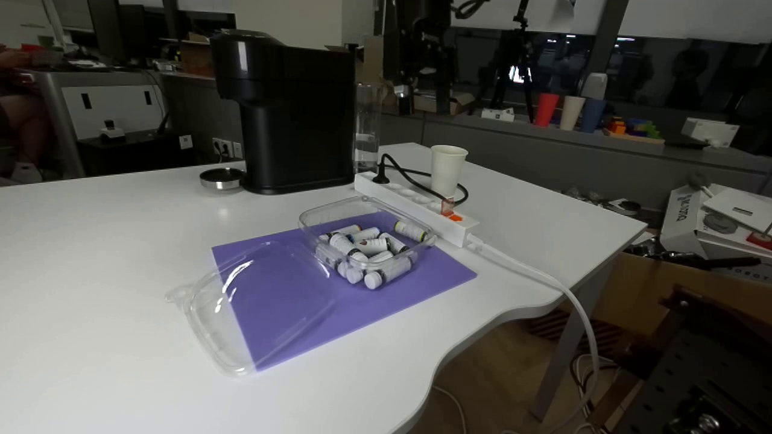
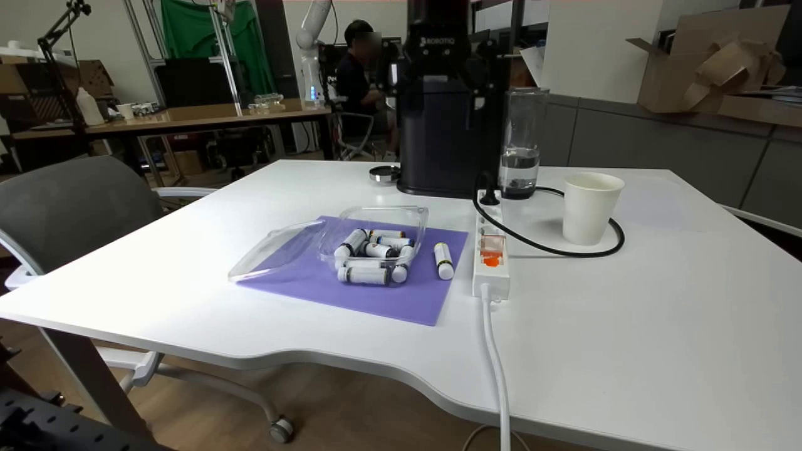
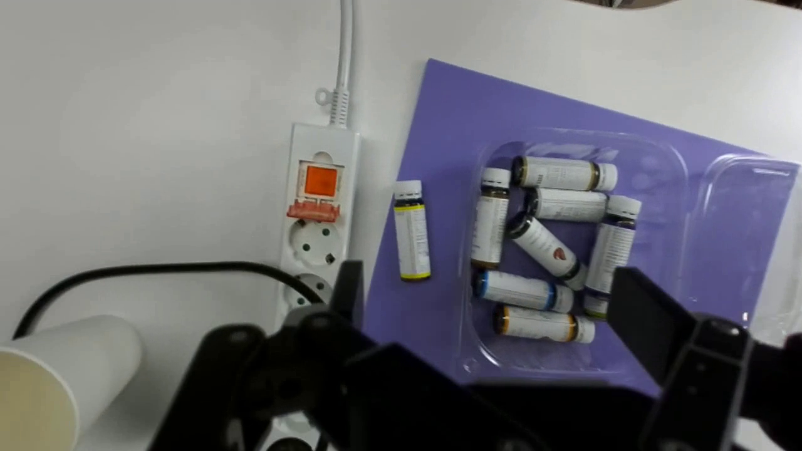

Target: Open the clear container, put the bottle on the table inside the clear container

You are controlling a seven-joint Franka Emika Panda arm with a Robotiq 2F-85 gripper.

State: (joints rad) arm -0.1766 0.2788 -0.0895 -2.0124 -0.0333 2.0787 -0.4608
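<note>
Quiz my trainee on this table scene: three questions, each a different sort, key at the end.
1. True or false: the lid is off the container.
2. How many bottles lie outside the container? A) none B) one C) four
3. What is the black cord plugged into?

Key: 1. True. 2. B, the loose bottle. 3. The power strip.

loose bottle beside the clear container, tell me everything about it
The bottle is small, dark and glass-looking, with its white cap on and a white label edged yellow at both ends; the print is unreadable. It lies on its side on the purple mat, cap near the mat's edge, between the clear container and the power strip, touching neither.
</note>
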